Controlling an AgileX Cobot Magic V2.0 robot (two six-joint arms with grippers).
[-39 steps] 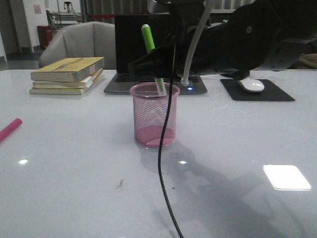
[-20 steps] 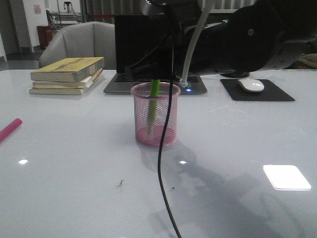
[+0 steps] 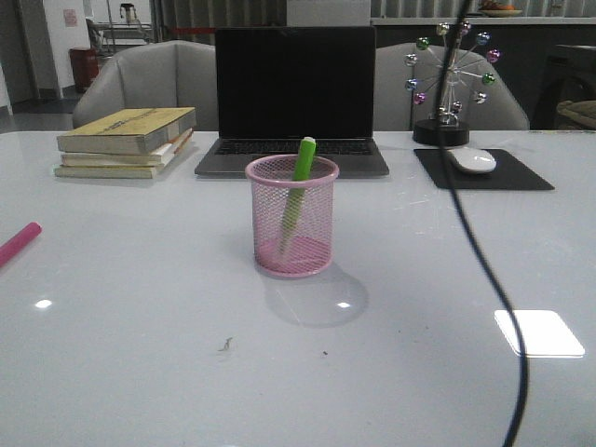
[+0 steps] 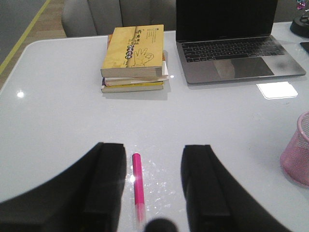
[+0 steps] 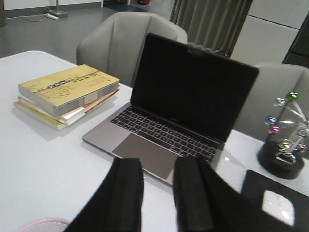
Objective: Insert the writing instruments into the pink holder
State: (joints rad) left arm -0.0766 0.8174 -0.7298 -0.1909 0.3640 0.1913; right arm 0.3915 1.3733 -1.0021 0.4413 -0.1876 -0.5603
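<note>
The pink holder [image 3: 291,223] stands upright mid-table in front of the laptop. The green pen [image 3: 300,177] leans inside it, its top poking above the rim. The pink pen [image 3: 19,244] lies flat on the table at the far left. In the left wrist view the pink pen [image 4: 137,179] lies on the table beneath the gap of my open left gripper [image 4: 155,147], nearer one finger, and the holder [image 4: 298,157] shows at the frame's edge. My right gripper [image 5: 158,164] is open and empty, hovering above the table before the laptop, with the holder's rim [image 5: 41,224] at the frame's corner. Neither gripper shows in the front view.
A laptop [image 3: 293,98] stands open behind the holder. A stack of books [image 3: 126,140] lies at the back left. A mouse [image 3: 473,159] on a black pad [image 3: 484,172] and a ball ornament [image 3: 449,84] are at the back right. A black cable [image 3: 489,270] hangs across the right foreground.
The green pen dropped from the right gripper into the holder and now leans inside it. The right arm has pulled back out of the front view.
</note>
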